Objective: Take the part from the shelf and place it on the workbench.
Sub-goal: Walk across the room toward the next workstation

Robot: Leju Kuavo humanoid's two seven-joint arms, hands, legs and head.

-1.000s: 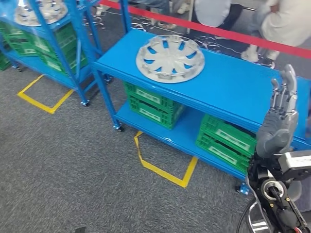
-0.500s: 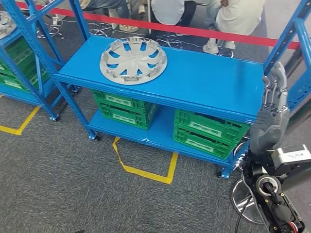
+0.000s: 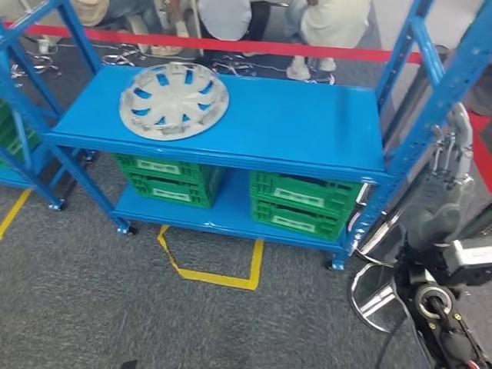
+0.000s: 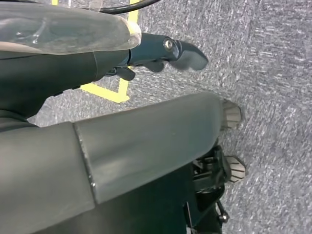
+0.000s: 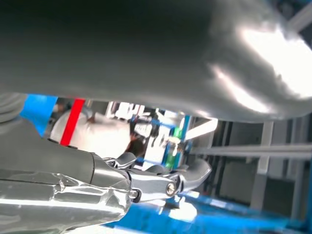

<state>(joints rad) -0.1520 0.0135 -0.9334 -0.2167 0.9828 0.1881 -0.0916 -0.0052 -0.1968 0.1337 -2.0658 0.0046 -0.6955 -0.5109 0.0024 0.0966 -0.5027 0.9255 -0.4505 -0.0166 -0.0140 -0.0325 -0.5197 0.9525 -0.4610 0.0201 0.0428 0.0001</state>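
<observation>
The part, a round silver wheel cover [image 3: 174, 100] with curved spokes, lies flat on the smooth blue top shelf [image 3: 278, 123], toward its left end and near the front edge. To the right of it the shelf surface is bare up to the blue corner post [image 3: 406, 127]. The right hand [image 3: 443, 192] is raised just beside this post, fingers straight, holding nothing. The left hand [image 4: 147, 122] hangs over rough grey carpet [image 3: 87, 292], fingers stretched out, empty. Green ribbed crates [image 3: 301, 204] stand on the lower shelf.
</observation>
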